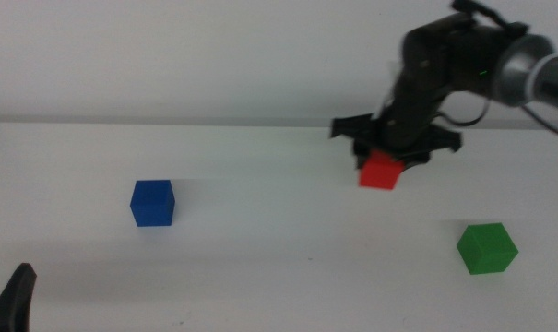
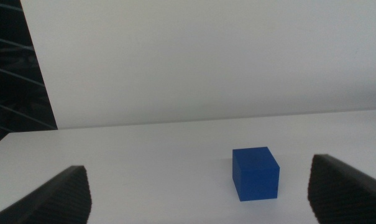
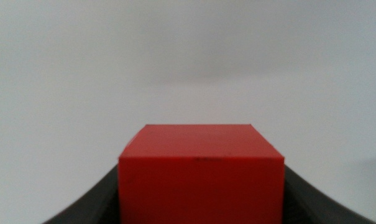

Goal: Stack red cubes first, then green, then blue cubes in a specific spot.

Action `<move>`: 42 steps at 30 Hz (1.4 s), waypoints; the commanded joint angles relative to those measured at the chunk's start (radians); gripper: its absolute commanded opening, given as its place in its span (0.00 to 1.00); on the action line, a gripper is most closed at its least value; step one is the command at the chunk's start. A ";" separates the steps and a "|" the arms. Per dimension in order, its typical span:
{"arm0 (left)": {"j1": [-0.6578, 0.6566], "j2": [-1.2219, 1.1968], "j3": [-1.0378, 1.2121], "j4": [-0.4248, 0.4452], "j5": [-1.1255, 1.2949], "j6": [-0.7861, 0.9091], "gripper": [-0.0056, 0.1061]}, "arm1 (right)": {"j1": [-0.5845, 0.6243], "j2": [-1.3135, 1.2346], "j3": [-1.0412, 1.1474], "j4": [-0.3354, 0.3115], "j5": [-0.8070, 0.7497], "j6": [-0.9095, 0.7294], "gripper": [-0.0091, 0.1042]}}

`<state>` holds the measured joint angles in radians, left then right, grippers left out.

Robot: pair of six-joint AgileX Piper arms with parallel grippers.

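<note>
Carrying red cube (image 1: 380, 171), right hand (image 1: 395, 152) pinching it above bench (image 1: 279, 267); left hand (image 2: 200, 193) spread, waiting. Next: set down squarely.

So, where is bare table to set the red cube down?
The widest bare table lies between the blue cube and green cube. The right gripper holds the red cube there; the left gripper waits bottom-left.

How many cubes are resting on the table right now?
2: the blue cube at left and the green cube at right. The red cube is held in the right gripper, seemingly lifted.
</note>
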<state>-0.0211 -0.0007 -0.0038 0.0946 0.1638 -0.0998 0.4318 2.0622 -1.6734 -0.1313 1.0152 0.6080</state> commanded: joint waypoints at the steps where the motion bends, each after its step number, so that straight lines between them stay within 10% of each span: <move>1: 0.000 -0.036 0.041 -0.001 -0.016 -0.004 0.89 | 0.060 0.003 -0.004 -0.032 0.032 0.069 0.31; 42: 0.000 -0.036 0.041 -0.001 -0.016 -0.004 0.89 | 0.295 0.155 -0.004 -0.074 0.007 0.188 0.31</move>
<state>-0.0211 -0.0007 -0.0038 0.0946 0.1638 -0.0998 0.7218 2.2089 -1.6734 -0.1958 1.0246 0.7866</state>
